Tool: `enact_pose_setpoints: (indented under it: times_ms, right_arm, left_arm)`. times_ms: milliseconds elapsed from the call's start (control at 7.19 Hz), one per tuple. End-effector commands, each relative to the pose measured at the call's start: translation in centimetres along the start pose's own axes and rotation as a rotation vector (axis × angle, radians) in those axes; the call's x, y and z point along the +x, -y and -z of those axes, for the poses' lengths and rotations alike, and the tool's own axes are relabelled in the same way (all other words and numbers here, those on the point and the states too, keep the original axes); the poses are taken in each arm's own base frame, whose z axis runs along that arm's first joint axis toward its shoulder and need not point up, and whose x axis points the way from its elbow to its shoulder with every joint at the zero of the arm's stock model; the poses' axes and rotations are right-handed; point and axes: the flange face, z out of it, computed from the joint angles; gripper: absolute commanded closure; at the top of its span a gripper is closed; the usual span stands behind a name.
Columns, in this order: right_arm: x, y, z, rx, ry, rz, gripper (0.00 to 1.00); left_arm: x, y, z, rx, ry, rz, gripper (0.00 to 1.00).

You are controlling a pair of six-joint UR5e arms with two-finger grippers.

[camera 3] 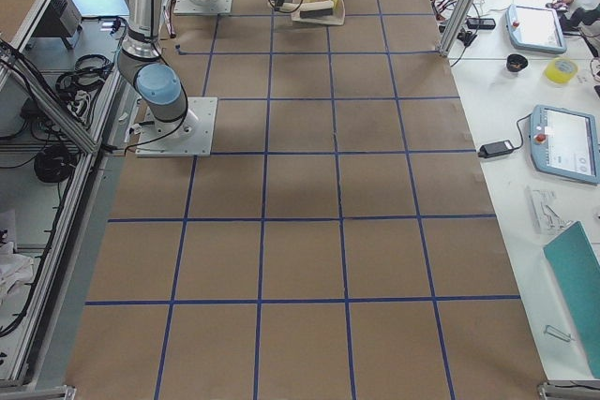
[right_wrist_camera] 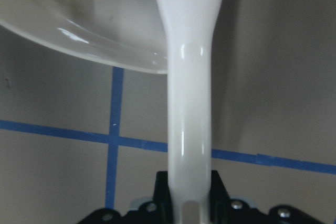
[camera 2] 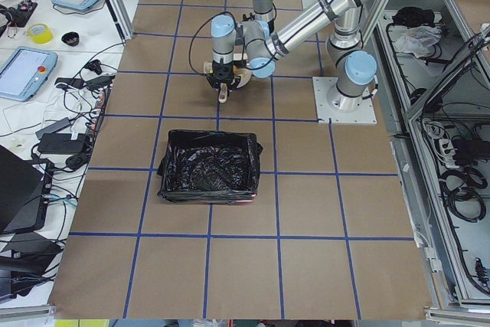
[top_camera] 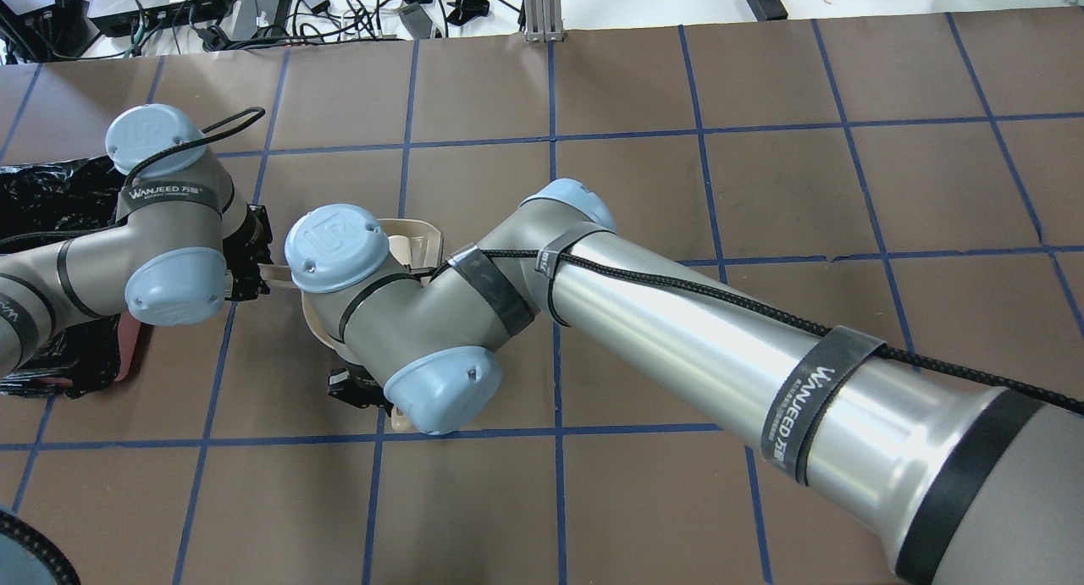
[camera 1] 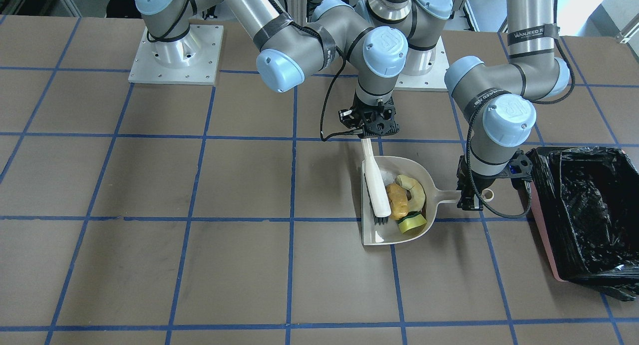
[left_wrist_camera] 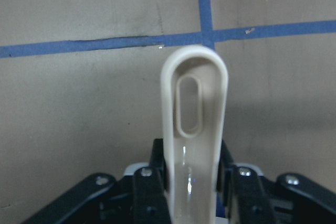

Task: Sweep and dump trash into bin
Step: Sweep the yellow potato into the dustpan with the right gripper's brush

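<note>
The beige dustpan (camera 1: 372,235) rests on the table. In it lie the trash items: a golden-brown lump (camera 1: 397,201), a pale cream ring piece (camera 1: 415,186) and a yellow sponge wedge with a green side (camera 1: 413,224). My left gripper (camera 1: 471,199) is shut on the dustpan handle (left_wrist_camera: 194,124). My right gripper (camera 1: 370,131) is shut on the white brush handle (right_wrist_camera: 189,103). The brush (camera 1: 375,182) lies along the pan's open side, bristles touching the lump. The bin (camera 1: 544,237), pink with a black bag (camera 1: 589,205), stands just beyond my left gripper.
The brown table has a blue tape grid. The arm bases (camera 1: 174,55) are bolted at the robot's side. In the overhead view my right arm (top_camera: 677,314) covers most of the pan (top_camera: 419,238). The bin also shows in the exterior left view (camera 2: 210,166).
</note>
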Motion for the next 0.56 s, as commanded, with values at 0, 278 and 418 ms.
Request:
enact_pose_setpoints:
  times_ms: [0, 278, 418]
  right_arm:
    - [5.5, 2.8, 1.7, -0.085, -0.047, -0.141, 1.0]
    - [15.0, 6.6, 5.8, -0.109, -0.163, -0.274, 1.0]
    - [19.6, 8.2, 7.9, -0.103, -0.191, -0.336, 1.0]
  left_arm:
    - [-0.5, -0.5, 0.4, -0.036, 0.033, -0.021, 1.0]
    - [-0.4, -0.8, 1.0, -0.087, 0.065, -0.026, 1.0]
    - [0.8, -0.4, 2.7, -0.11, 0.054, -0.038, 1.0]
